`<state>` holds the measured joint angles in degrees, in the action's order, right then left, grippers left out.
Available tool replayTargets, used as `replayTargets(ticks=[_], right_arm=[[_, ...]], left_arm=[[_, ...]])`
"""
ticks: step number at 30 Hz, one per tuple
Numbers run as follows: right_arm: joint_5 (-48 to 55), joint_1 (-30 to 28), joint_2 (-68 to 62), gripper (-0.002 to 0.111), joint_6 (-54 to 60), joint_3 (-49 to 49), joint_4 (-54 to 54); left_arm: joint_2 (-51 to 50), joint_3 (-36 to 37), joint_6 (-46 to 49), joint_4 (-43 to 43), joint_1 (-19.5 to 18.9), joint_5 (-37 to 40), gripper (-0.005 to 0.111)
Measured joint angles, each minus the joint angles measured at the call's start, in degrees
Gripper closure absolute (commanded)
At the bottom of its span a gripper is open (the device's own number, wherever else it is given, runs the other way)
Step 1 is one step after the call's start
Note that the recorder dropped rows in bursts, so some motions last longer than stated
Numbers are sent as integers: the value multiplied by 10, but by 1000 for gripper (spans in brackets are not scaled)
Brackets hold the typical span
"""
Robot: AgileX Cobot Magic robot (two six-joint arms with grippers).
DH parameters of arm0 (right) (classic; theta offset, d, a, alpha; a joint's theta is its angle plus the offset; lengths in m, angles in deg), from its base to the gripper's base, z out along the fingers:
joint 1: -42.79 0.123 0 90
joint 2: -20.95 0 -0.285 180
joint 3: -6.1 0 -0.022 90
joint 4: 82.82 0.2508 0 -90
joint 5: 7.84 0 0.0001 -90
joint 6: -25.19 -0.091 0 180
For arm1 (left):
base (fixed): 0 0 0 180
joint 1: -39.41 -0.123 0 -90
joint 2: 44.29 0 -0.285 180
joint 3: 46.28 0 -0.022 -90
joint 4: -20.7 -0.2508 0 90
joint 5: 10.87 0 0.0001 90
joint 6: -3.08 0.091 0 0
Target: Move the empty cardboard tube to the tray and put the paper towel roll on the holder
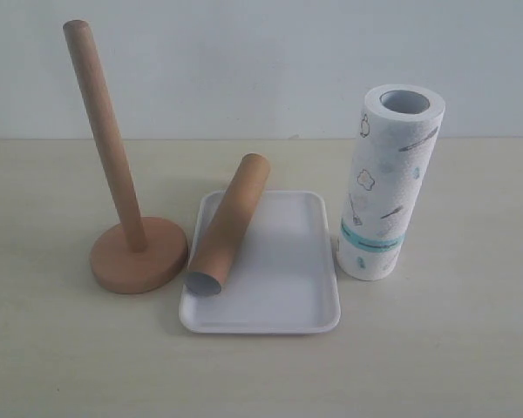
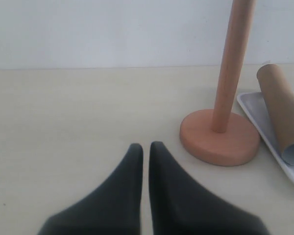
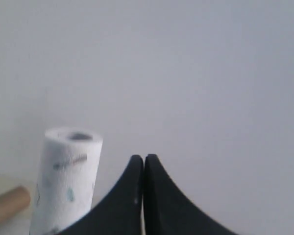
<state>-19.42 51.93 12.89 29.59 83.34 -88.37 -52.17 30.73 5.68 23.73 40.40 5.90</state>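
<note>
**A:** How are my arms sitting?

**B:** Your left end effector (image 2: 145,145) hangs low over the bench (image 1: 61,366), its black tapered fingers clenched to a thin slit with nothing between them; your right end effector (image 3: 144,157) is raised towards the pale wall (image 3: 210,73), tips pressed together, also empty.

**A:** And the pieces?

**B:** The cardboard tube (image 1: 231,222), plain brown with a grey hollow, lies slantwise along the left side of the tray (image 1: 288,287); the tray is smooth, white and shallow with rounded corners. The paper towel roll (image 1: 388,183), thick and printed, with a teal band low down, stands upright on the bench just beside the tray's right rim. The holder (image 1: 139,257), matt wood with a round disc base, stands left of the tray; its slim, round-topped post is bare.
</note>
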Motion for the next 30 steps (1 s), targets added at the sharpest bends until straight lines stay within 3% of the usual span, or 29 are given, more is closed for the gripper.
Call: replayTargets(ticks=[6,14,21,30], right_arm=[[-140,0,1,109,-12,0,17],[-67,0,-108,109,-18,-82,21],[-94,0,-241,109,-37,-106,21],[-114,0,-261,109,-80,-107,21]], left_arm=[[0,0,0,0,0,0,103],[0,0,0,0,0,0,103],[0,0,0,0,0,0,103],[0,0,0,0,0,0,103]])
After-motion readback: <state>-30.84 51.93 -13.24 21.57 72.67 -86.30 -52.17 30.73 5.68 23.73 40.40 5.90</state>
